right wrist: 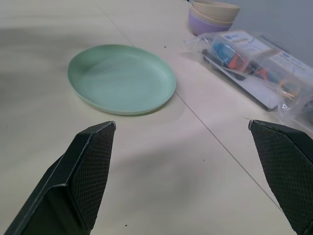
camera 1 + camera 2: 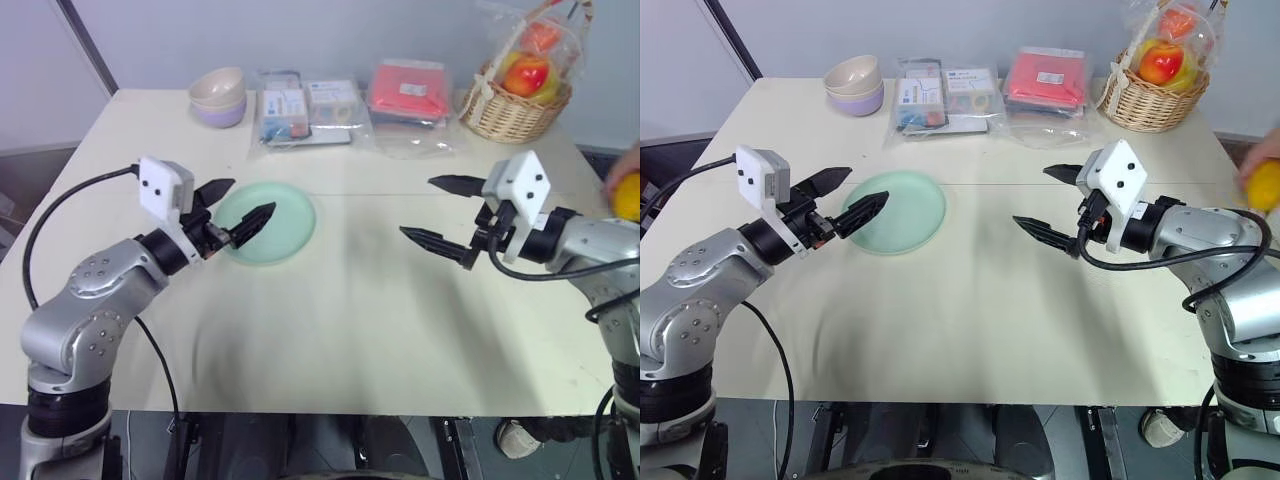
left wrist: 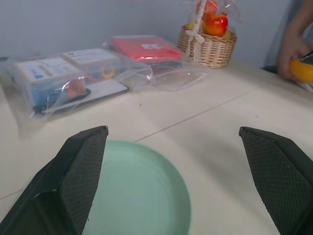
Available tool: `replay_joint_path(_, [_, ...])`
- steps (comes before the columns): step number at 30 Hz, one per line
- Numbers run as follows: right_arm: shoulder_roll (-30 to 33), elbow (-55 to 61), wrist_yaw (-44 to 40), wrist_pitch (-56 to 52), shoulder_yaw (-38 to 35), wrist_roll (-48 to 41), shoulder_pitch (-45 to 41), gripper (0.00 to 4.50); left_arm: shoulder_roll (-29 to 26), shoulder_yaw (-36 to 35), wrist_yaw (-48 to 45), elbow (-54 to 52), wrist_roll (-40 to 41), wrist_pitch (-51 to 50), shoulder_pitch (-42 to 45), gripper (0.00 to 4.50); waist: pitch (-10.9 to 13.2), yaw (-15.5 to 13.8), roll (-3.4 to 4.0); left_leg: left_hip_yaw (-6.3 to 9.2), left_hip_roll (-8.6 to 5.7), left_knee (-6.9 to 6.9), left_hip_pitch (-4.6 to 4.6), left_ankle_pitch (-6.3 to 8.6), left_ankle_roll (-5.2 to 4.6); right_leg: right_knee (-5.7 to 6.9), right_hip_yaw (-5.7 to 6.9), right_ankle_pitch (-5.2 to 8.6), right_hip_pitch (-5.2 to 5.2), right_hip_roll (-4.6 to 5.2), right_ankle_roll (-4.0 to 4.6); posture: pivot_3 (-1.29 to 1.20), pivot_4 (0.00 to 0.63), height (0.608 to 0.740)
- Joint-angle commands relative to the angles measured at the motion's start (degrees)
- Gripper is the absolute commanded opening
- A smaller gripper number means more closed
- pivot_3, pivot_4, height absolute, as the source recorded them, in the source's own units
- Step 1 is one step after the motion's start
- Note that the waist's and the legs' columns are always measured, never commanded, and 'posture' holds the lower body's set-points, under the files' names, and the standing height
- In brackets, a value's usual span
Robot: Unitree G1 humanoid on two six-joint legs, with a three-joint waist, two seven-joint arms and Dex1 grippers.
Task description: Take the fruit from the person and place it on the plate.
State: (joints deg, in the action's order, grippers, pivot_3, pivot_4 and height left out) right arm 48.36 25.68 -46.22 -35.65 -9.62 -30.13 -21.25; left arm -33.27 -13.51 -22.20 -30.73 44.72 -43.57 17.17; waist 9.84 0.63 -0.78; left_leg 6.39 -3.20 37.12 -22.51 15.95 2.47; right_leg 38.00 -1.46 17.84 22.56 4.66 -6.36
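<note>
While both claws, left claw (image 2: 232, 206) and right claw (image 2: 440, 212), gape, several fruits (image 2: 628, 196), one plate (image 2: 290, 225).

Yellow fruit (image 2: 627, 196) in person's hand (image 3: 292, 49)

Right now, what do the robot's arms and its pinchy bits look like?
Both arms are chunky silver-grey metal with round joints dotted with small screws. Each wrist carries a white box with little black dots, and black cables loop off the arms. The left gripper and right gripper each have two black pointed jaws with a criss-cross grip pattern on the inner faces.
</note>
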Motion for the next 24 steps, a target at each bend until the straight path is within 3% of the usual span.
replay_joint_path(1, [0.38, 0.71, -0.39, 0.95, -0.33, -0.09, -1.32, 4.45, -0.02, -1.9, 1.15, -2.76, 0.46, 0.68, -0.22, 4.5, 0.0, 0.01, 0.0, 0.0, 0.0, 0.0, 0.0, 0.0, 0.0, 0.0, 0.0, 0.0, 0.0, 0.0, 0.0, 0.0, 0.15, 0.74])
replay_joint_path(24, [0.52, -0.05, -1.35, 1.08, -0.13, 0.4, -1.48, 4.45, 0.03, -1.11, 3.24, -3.54, 1.24, 0.32, -0.79, 4.5, 0.0, -0.01, 0.0, 0.0, 0.0, 0.0, 0.0, 0.0, 0.01, 0.0, 0.0, 0.0, 0.0, 0.0, 0.0, 0.0, 0.15, 0.74])
